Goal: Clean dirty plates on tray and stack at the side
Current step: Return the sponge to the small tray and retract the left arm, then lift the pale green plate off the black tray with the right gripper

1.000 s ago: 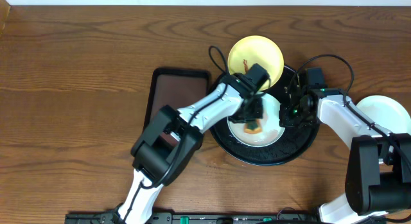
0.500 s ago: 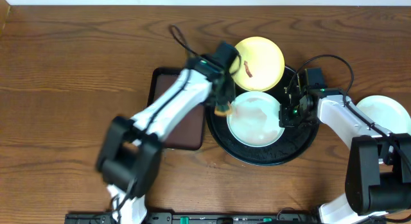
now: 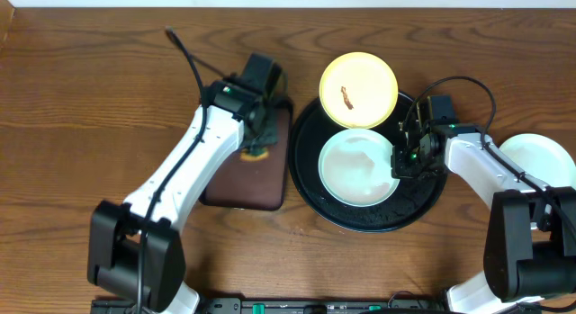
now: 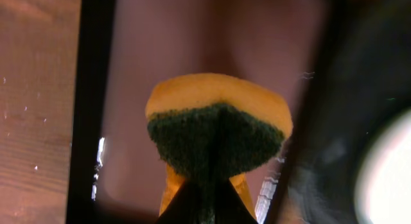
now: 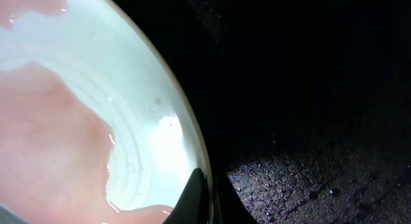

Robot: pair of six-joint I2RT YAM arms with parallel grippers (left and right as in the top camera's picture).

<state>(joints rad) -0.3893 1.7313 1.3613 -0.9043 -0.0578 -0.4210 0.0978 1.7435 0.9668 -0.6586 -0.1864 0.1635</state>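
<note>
The round black tray (image 3: 423, 201) holds a pale mint plate (image 3: 358, 167) with a faint pinkish wet film. My right gripper (image 3: 399, 165) is shut on that plate's right rim; in the right wrist view the fingers (image 5: 196, 195) pinch the plate's edge (image 5: 186, 131) above the tray floor (image 5: 308, 89). A pale yellow plate (image 3: 358, 89) with a red-brown smear rests on the tray's far rim. My left gripper (image 3: 256, 145) is shut on a yellow and green sponge (image 4: 215, 131) and hangs over the brown rectangular tray (image 3: 243, 183).
A white plate (image 3: 538, 159) lies on the table at the far right, beside the right arm's base. The brown rectangular tray (image 4: 192, 38) sits just left of the black tray (image 4: 359, 89). Cables loop above both wrists.
My left arm has swung left with the sponge, from the mint plate in the black tray to above the brown tray. The right gripper has kept its hold on the plate's rim.
</note>
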